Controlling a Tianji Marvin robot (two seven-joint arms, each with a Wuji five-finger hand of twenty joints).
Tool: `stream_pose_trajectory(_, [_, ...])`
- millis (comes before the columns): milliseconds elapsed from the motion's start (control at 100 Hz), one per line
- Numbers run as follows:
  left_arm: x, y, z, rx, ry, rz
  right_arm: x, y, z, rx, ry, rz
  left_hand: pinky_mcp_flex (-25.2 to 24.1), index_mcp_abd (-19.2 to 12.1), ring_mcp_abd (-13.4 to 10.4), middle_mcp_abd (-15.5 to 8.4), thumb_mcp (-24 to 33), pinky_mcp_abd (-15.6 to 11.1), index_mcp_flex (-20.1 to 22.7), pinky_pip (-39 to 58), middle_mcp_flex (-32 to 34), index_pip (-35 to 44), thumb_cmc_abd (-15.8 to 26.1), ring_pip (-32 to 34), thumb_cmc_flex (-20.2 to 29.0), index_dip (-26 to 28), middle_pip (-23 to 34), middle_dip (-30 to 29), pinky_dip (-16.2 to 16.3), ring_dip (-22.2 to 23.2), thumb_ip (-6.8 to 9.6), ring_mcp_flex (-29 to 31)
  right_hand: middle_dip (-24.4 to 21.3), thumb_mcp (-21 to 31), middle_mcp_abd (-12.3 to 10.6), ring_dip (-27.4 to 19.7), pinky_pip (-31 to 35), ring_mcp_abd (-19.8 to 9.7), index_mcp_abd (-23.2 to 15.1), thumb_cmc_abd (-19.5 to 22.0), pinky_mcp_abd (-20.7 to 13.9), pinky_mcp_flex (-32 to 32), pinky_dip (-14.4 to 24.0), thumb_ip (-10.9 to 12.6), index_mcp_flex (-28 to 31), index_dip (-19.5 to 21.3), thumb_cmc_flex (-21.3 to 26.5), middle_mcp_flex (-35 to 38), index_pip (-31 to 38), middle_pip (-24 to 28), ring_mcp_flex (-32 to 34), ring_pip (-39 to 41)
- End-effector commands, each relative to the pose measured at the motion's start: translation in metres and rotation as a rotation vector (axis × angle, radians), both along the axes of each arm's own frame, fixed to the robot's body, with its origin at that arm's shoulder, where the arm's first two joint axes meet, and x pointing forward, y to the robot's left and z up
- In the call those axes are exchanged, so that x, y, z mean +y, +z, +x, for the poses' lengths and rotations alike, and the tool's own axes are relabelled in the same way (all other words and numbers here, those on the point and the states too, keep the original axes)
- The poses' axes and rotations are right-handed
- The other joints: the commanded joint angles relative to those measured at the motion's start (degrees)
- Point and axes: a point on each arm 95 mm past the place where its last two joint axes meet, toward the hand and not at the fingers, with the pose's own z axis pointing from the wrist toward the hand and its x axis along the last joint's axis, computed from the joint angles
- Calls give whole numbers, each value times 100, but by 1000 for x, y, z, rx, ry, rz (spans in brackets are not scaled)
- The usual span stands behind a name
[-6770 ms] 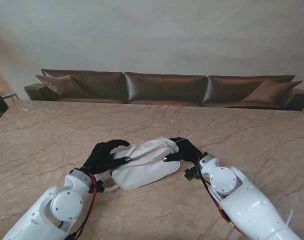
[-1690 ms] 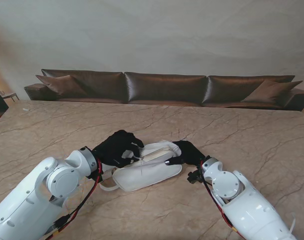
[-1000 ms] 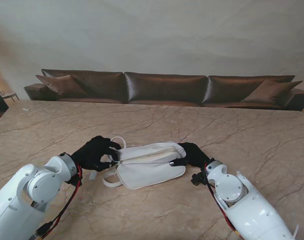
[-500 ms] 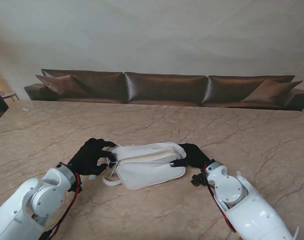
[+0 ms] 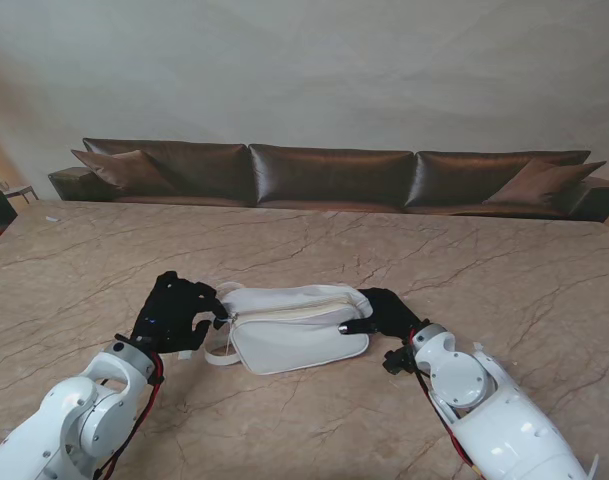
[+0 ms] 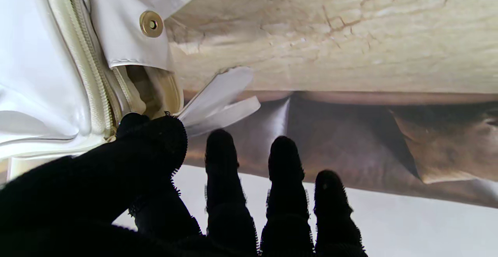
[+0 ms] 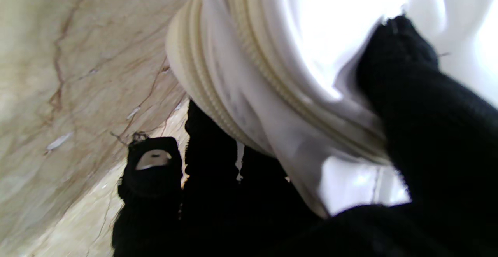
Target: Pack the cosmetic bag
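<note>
White cosmetics bag held at its right end on a marble table, brown sofa behind.

The beige veined marble table [image 5: 504, 265] fills the lower two thirds of the stand view, with a long brown leather sofa [image 5: 329, 177] across the middle of the frame against a pale wall. The white cosmetics bag [image 5: 294, 330] lies low and centre in the frame, its cream zipper [image 5: 284, 308] running along the upper edge, seemingly closed along most of its length. The right hand [image 5: 384, 312] clamps the bag's right end, thumb on the front face and fingers behind. The left hand [image 5: 176, 312], at lower left of centre, is closing on the bag's left end at the zipper's tip with thumb and forefinger; its other three fingers [image 6: 286, 159] stand apart and free. A looped white strap [image 5: 220, 350] lies just beside that hand, and a brass snap [image 6: 151, 24] shows on the end tab.
</note>
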Motion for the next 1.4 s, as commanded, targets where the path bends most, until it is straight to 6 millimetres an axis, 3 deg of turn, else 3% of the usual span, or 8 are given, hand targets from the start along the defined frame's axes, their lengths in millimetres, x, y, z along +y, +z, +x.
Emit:
stream_pose_trajectory(0, [18,-1,3,2,54,-2,-18,-12,-4,28,-31,-34,125,1382,150,-180,393,194,553,1076,860,1630,-183,381,-175,57,379,684,-261,258,71,649,142,1967,-95,313,224,346,-1733,1758,82,31,33,877,1154,130,2500,444,981,739,487,901])
stream_pose_trajectory(260, [21,-13,1,60,35,-62,-18,-13,-4,23,-33,-45,724,1636,377,-18,937,526,889,2308,2767,1815,-565,480,-397,-306,1095,205,-883,-223,186,1993,147,1966,-108,310,230,347,-1747,1772,89,26,41,891,1149,124,2502,445,985,747,481,909])
stream_pose_trajectory(990, [33,-71,-18,235,74,-185,-22,-23,-10,22,-77,-74,485,1624,306,-258,529,506,722,1967,2545,1711,-447,21,-94,-211,469,-210,-1005,-615,-103,1869,-3,1965,-188,148,145,315,-1721,1706,68,18,10,848,1095,29,2476,439,854,553,455,699])
stream_pose_trajectory(1090, [27,-67,-17,220,68,-204,-22,-16,-11,18,-77,-85,477,1622,307,-266,524,501,717,1962,2542,1713,-443,-1,-85,-201,441,-206,-997,-622,-108,1858,-429,1979,-171,-239,-215,193,-1532,749,-134,-279,-245,387,158,-454,2035,-106,211,-151,10,-76])
stream_pose_trajectory(1130, [24,-65,-17,215,63,-209,-23,-12,-12,16,-63,-112,477,1629,304,-267,521,499,720,1962,2541,1720,-444,-8,-80,-193,430,-204,-994,-625,-110,1860,-599,2140,-185,-357,-426,71,-1630,358,-222,-441,-376,351,-557,-1335,1381,-467,120,-413,-234,-419])
stream_pose_trajectory(1240, [19,-60,-15,203,51,-214,-26,0,-15,3,-21,-183,475,1623,294,-276,509,493,705,1958,2543,1715,-433,-31,-79,-187,395,-204,-987,-636,-117,1857,-1198,2147,-194,-983,-1120,-174,-1067,225,-315,-886,-569,652,-1859,-2574,190,-1539,-172,-857,-800,-1166])
stream_pose_trajectory(1290, [17,-59,-15,200,49,-219,-27,5,-16,6,2,-215,472,1627,296,-276,505,486,697,1952,2537,1714,-423,-46,-74,-184,381,-195,-986,-641,-116,1845,-1639,1851,-203,-1184,-1439,-231,-540,363,-387,-1142,-626,1293,-2246,-2630,-244,-2173,-848,-940,-1149,-1502])
stream_pose_trajectory(1390, [12,-56,-14,195,55,-233,-30,17,-19,16,52,-283,460,1643,310,-264,498,485,705,1943,2546,1718,-423,-52,-64,-184,371,-180,-984,-642,-115,1849,-2322,1425,73,-1758,-2340,-234,268,-300,-476,-1754,-842,1022,-3136,-3143,-922,-3333,-1831,-1395,-1963,-2439])
